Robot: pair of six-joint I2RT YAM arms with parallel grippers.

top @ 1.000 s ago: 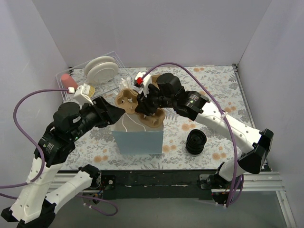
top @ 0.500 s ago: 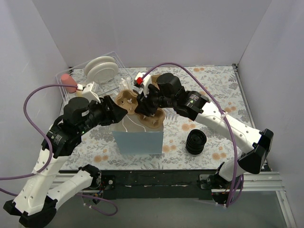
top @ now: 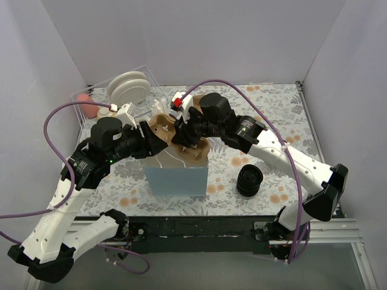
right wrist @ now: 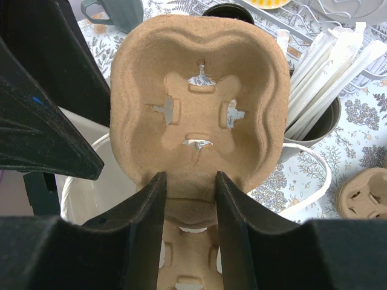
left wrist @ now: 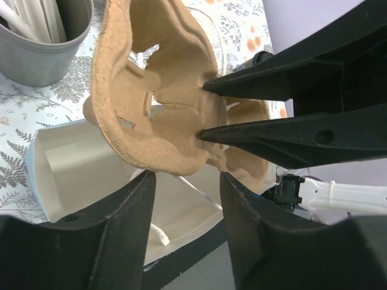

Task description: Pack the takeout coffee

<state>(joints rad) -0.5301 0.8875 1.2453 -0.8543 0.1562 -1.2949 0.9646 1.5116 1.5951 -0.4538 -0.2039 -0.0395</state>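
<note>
My right gripper (top: 182,135) is shut on the middle ridge of a brown pulp cup carrier (top: 162,126) and holds it tilted over the open light-blue paper bag (top: 178,179). In the right wrist view the fingers (right wrist: 150,211) pinch the carrier (right wrist: 199,90) above the bag's mouth (right wrist: 91,181). My left gripper (top: 151,134) is open at the carrier's left end. In its wrist view the carrier's lower edge (left wrist: 157,151) sits just above the gripper (left wrist: 186,178). The lidded takeout coffee is not in view.
A ribbed stack of black lids (top: 250,180) stands right of the bag. A grey cup of wrapped straws (right wrist: 314,115) and a dish rack with white plates (top: 128,87) are behind. An open black cup (right wrist: 227,9) and a spare carrier (right wrist: 363,193) are on the table.
My left arm has swung right and forward, bringing its open gripper up to the carrier's left end. The right gripper and the carrier have stayed put.
</note>
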